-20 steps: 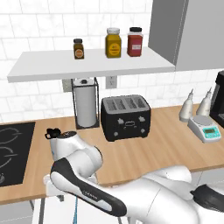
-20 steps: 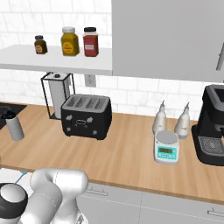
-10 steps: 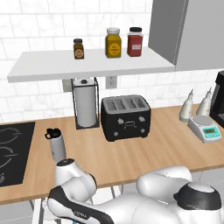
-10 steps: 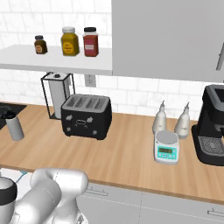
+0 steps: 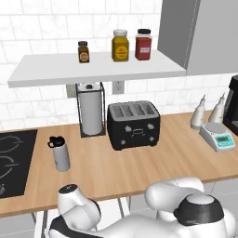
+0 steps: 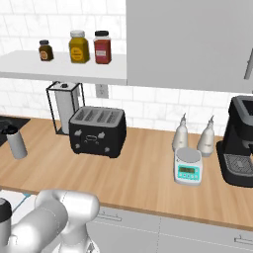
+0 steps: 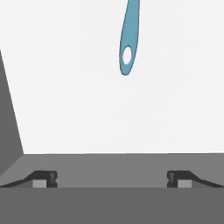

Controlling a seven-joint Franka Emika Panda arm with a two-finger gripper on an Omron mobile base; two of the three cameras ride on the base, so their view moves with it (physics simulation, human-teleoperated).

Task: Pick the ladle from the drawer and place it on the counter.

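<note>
- Ladle (image 7: 130, 37): slim, light blue, flat-looking handle widening toward a rounded end with a small white hanging hole. Handle end alone is in frame in the hand view; the rest runs off the top edge, so the bowl cannot be described.
- It lies on the white floor of the drawer (image 7: 65, 87), toward the upper middle of the hand view, slightly slanted, well apart from the grey wall at the left.
- Drawer interior: plain white floor, a grey wall along the left and a grey band across the near side.
- Fingers (image 7: 112, 178): spread as wide as they go, the two dark tips far apart at the bottom of the hand view, nothing between them, holding nothing. Ladle handle end sits well ahead of them, roughly centred on the gap, not touching.
- Worktop (image 5: 176, 153): light-brown wood grain, long, flat.
- On the worktop, from the left base view: black cooktop (image 5: 11, 160) at far left; small grey bottle with black cap (image 5: 59, 153) near it; paper towel roll in a black wire stand (image 5: 90, 111) by the wall; black four-slot toaster (image 5: 134, 124) just beside the stand; two pale bottles (image 5: 199, 114) and a small scale (image 5: 216, 135) to the right.
- Right base view adds a black coffee machine (image 6: 239, 148) at far right.
- White wall shelf (image 5: 97, 69) above carries three jars: dark brown, yellow, red.
</note>
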